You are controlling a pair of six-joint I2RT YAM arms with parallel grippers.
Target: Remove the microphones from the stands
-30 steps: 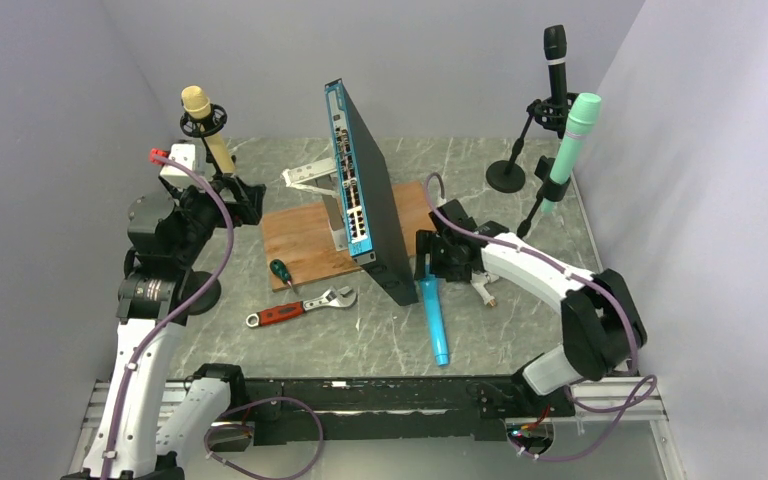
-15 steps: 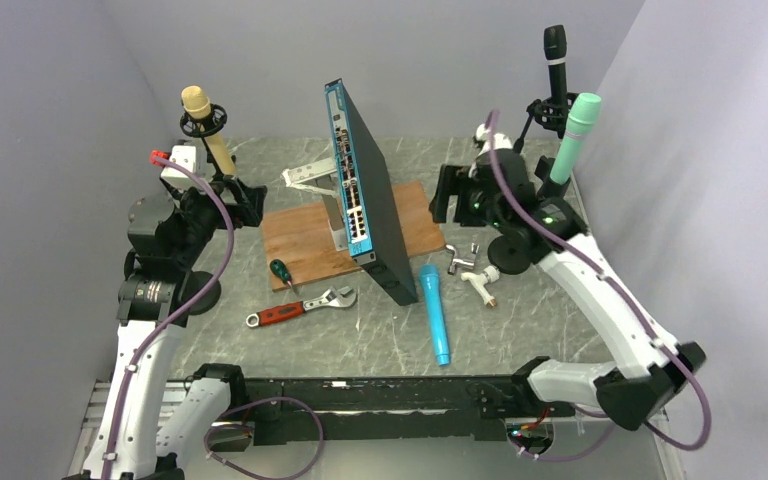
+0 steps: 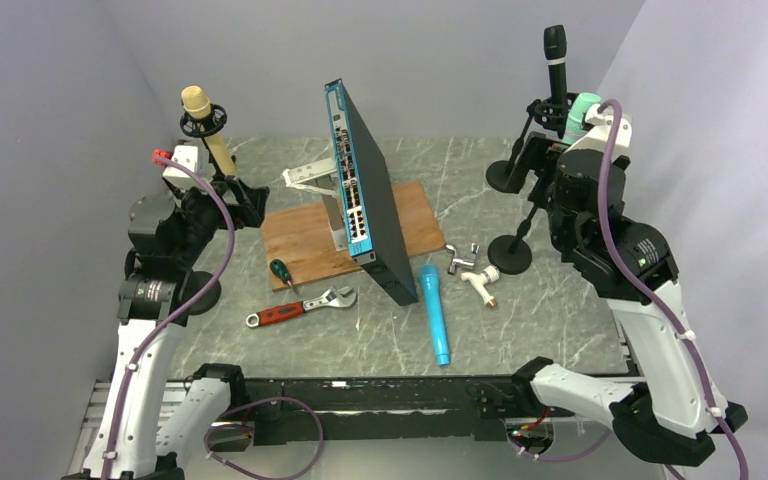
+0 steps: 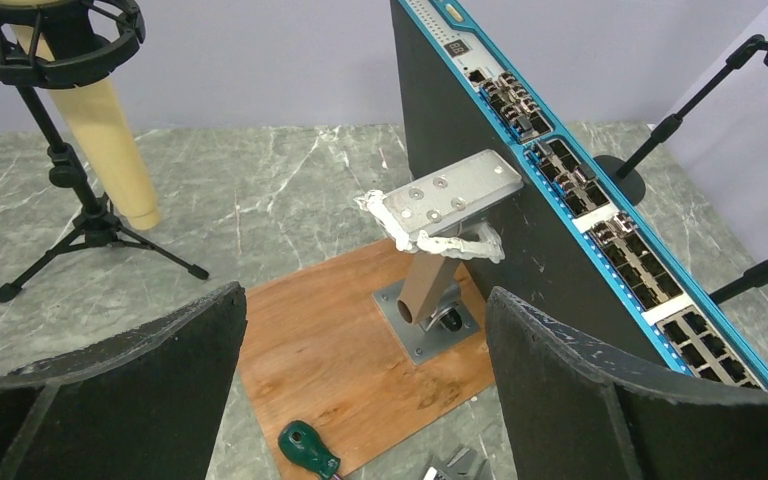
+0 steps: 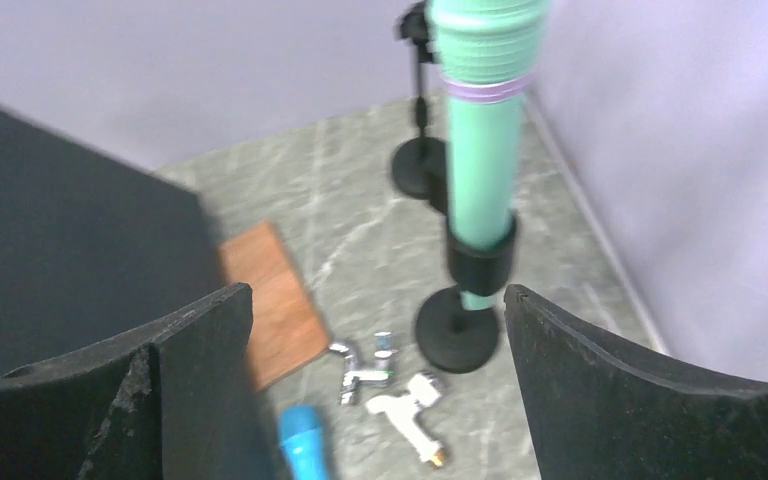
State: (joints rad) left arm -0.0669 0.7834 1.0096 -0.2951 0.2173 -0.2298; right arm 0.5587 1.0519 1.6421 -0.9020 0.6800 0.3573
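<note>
Currently the R tool (image 5: 372,300) is released, jaws spread wide w/ nothing btwn them, held up high at the back right of the desk (image 3: 560,310). Green mic (image 5: 480,150) is in its stand (image 5: 457,340): body runs down thru the black clip (image 5: 480,262), head up, round base flat on the desk. In the R wrist view the mic is just ahead of the jaws, nearer the right-hand finger, no contact. In the top view the R arm hides most of the mic, only its head shows

L tool (image 4: 360,300) is also released, jaws wide & empty, on the left side near the beige mic (image 4: 90,120), which sits in its own tripod stand

Other bits: network switch (image 3: 365,195) stands on edge over a wood board (image 3: 300,240). Blue mic (image 3: 434,312) lies flat on the desk by the switch's near corner. Black mic (image 3: 555,55) is upright in a stand at the back right. Wrench (image 3: 300,305) & green-handled screwdriver (image 3: 280,270) lie left of the switch. Faucet fittings (image 3: 470,270) lie btwn the blue mic & the green mic's base
</note>
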